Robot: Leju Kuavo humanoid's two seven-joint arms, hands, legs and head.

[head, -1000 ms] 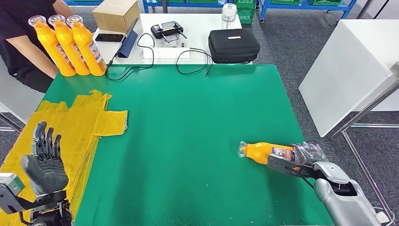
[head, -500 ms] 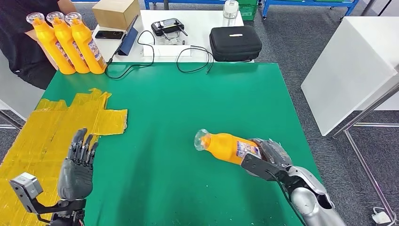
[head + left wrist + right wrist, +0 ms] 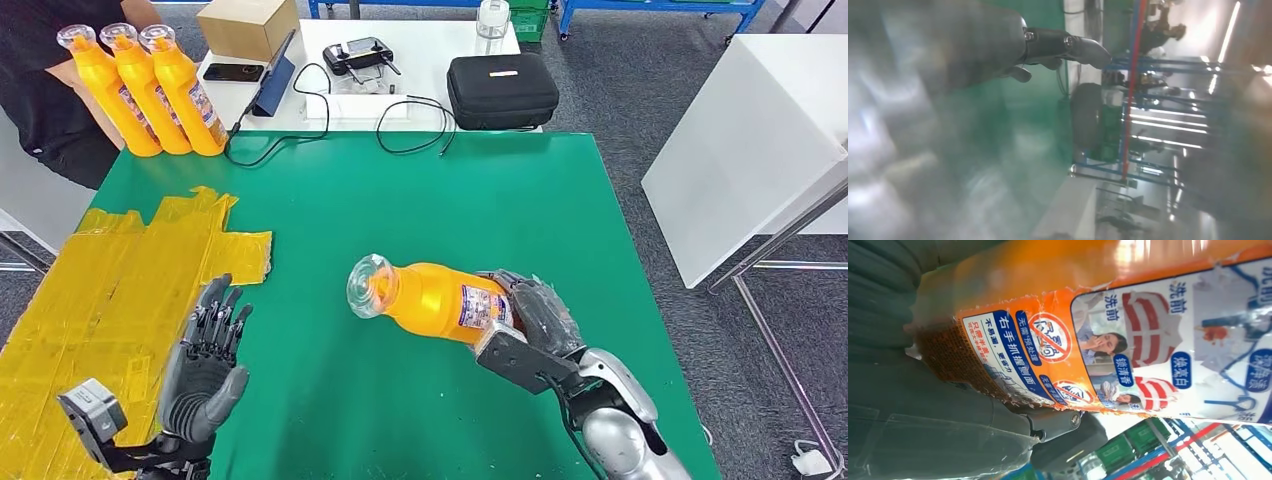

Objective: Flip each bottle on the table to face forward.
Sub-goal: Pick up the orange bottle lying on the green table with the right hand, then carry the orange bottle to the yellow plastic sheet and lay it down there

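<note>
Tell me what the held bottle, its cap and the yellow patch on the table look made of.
Bottle: likely glossy orange plastic, given its highlights, with a printed label peeling at the edges.
Cap: clear, see-through plastic.
Yellow patch: probably overlapping strips of tape, wrinkled and slightly shiny.

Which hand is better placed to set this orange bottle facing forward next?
The right hand, probably: it grips the orange bottle by its base, lifted above the green table. The left hand hovers open beside the yellow tape patch, apart from the bottle.
</note>
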